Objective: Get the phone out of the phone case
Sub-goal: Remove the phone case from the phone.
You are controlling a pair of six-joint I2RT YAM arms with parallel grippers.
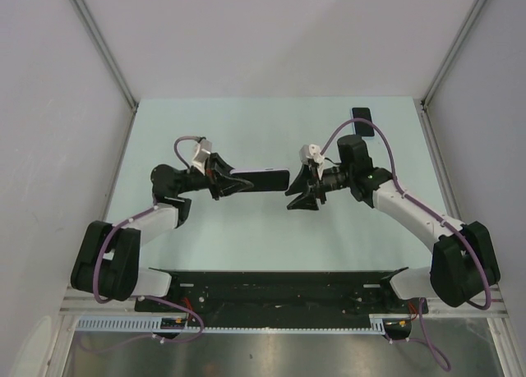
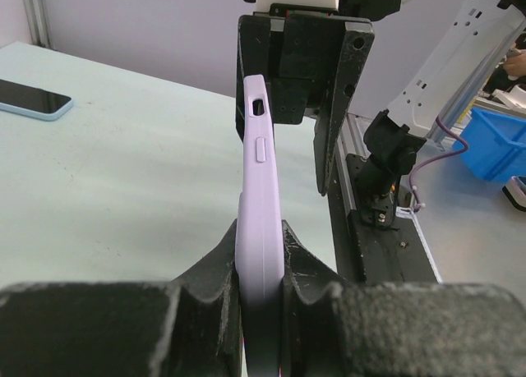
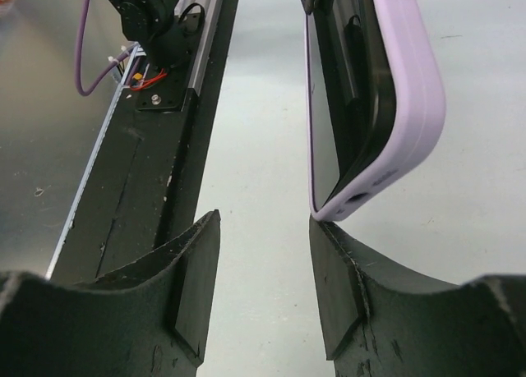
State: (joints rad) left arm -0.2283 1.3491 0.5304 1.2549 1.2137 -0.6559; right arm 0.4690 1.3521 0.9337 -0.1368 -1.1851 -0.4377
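Left wrist view showed the left gripper (image 2: 260,239) pinching the lilac phone case (image 2: 256,172) edge-on, its fingers (image 2: 302,266) pressed against both broad sides at one end. The rest of the case stuck out in the air above the table (image 2: 123,188).

On the right wrist view, the right gripper (image 3: 263,229) had its fingers (image 3: 339,278) spread apart with nothing between them. The free end of the case hung just past the tip of one finger, and we could not tell whether they were touching. Inside the lilac rim we saw a dark glossy face. We took this for the phone (image 3: 353,106), seated in the case, though the angle left us unsure.

Farther out, a flat handset (image 2: 33,99) lay on the table by the far edge, well apart from both arms. We could not say what part it had in the job.

We judged the task to be at an early stage. The case was lifted and firmly held at one end, but the phone was not yet out. What remained was for the open gripper to catch an edge or corner at the free end, peel the case lip off, and draw the phone clear.
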